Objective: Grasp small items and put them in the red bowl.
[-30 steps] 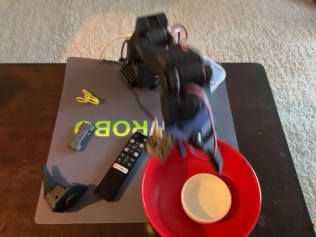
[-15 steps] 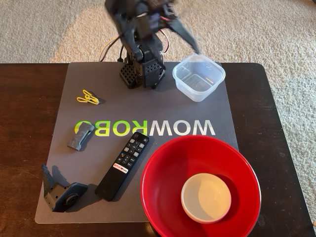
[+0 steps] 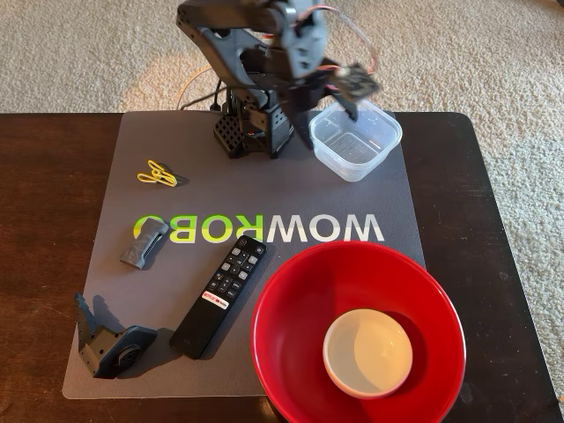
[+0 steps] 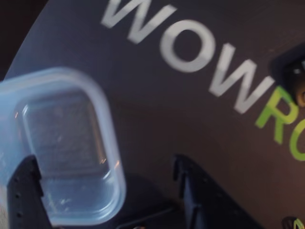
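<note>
The red bowl (image 3: 291,352) stands at the front right of the mat, with the small white bowl (image 3: 367,352) inside it. The clear square tub (image 3: 355,141) sits at the back right and also shows in the wrist view (image 4: 66,143). My gripper (image 3: 355,95) hangs just above the tub's back edge. In the wrist view the gripper (image 4: 109,200) is open, one finger (image 4: 24,195) over the tub's inside, the other (image 4: 205,195) outside, the tub's wall between them. The black remote (image 3: 220,294) and two dark grey parts (image 3: 144,242) (image 3: 110,342) lie at the left.
A yellow clip (image 3: 159,174) lies at the back left of the grey mat (image 3: 291,198). The arm's base (image 3: 251,128) stands at the mat's back middle. The dark table (image 3: 48,220) ends at carpet behind and to the right.
</note>
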`<state>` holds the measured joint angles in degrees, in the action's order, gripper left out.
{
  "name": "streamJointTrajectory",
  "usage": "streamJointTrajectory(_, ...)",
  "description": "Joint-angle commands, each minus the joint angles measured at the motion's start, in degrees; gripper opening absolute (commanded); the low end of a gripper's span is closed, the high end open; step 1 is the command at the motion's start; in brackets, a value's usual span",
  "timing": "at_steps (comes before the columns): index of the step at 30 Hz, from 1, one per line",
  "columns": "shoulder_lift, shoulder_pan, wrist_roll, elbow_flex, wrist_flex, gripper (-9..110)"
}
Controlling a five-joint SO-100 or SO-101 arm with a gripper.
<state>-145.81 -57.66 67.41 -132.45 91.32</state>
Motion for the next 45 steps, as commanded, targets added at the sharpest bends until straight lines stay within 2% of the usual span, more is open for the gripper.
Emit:
streamJointTrajectory(1,8.0,-8.0,-3.9,1.1,-5.6,37)
streamJointTrajectory(5,21.5,-8.3,-5.2,0.8,-15.7,36)
streamJointTrajectory(8,29.1,-6.5,-4.5,0.9,-18.7,34)
streamJointTrajectory(18,30.2,2.2,-0.2,-3.3,-20.4,34)
streamJointTrajectory(30,34.9,21.6,3.0,6.6,-21.2,34)
streamJointTrajectory(33,34.8,23.5,1.4,9.7,-19.2,34)
streamJointTrajectory(40,12.9,23.5,1.1,11.2,-1.2,35)
streamJointTrajectory(45,4.0,31.5,6.6,11.8,6.2,37)
